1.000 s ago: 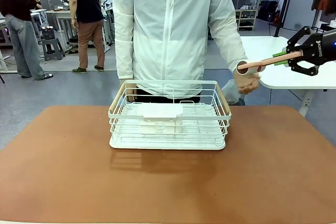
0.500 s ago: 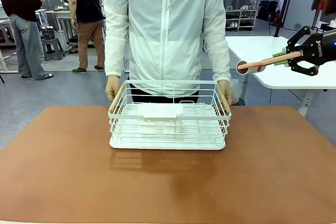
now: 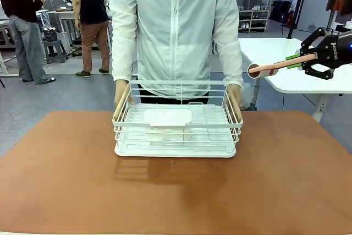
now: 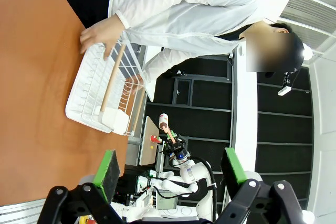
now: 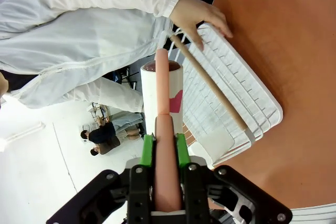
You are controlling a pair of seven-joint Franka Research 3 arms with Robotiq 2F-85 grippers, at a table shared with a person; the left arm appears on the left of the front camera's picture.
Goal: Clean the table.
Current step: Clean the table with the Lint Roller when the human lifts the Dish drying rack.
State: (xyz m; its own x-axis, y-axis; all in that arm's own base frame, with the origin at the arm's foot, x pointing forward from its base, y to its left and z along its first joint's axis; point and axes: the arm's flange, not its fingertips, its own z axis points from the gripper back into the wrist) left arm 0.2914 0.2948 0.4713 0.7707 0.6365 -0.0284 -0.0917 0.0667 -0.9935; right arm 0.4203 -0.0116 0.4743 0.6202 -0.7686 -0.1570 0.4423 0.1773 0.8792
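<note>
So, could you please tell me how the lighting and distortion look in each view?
Front view: even light, the basket casts a soft shadow on the table toward the camera. Left wrist view: rolled sideways, bent at the edges. Right wrist view: the lint roller looms large, the far wall and ceiling washed out white.

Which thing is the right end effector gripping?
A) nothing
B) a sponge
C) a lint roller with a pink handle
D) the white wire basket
C: in the right wrist view the right end effector is shut on the pink handle of the lint roller, whose white roll sticks out beyond the green pads.
</note>
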